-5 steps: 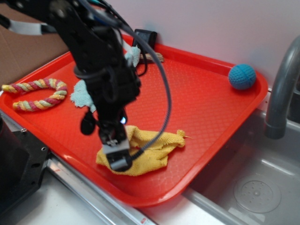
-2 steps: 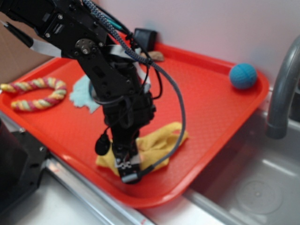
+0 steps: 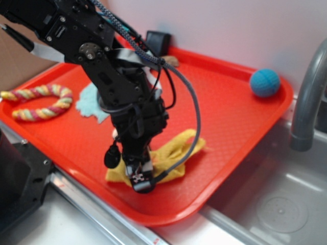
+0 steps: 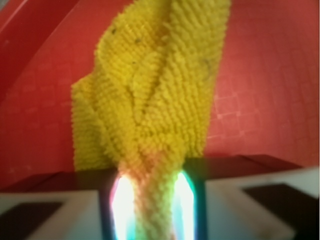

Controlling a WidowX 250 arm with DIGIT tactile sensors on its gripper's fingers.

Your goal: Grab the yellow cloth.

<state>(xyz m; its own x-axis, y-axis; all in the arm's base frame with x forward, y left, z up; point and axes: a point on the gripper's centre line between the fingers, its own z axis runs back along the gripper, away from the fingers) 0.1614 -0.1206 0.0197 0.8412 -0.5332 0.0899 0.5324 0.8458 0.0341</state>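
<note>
— where is the yellow cloth [image 3: 171, 153] at this moment?

— on the red tray [image 3: 230, 107], near its front edge. one end of it is bunched between my jaws; the rest trails away from me across the tray floor in folds. from the outside camera the cloth shows on both sides of my gripper [image 3: 141, 179], a small flap to one side, a longer rumpled tail to the other, reaching toward the tray's middle.

— and the jaws themselves?

— drawn in narrow, pinching the cloth. in the wrist view the nubby yellow weave [image 4: 155, 100] funnels down into a tight neck right between my two fingers [image 4: 122, 205], which glow pale on either side of it. fabric touches both.

— how do you stand over it?

— my arm [image 3: 110, 71] comes down steeply from the upper left, gripper [image 4: 152, 215] pointing at the tray, tip low near the tray's front rim.

— what else lies on the tray?

— a pale blue cloth [image 3: 89, 102] behind my arm, partly hidden; a braided rope ring [image 3: 38, 102] at the left end; a blue ball [image 3: 264, 82] in the far right corner. all well apart from the yellow cloth. a grey faucet [image 3: 306, 97] rises beside the tray on the right.
</note>
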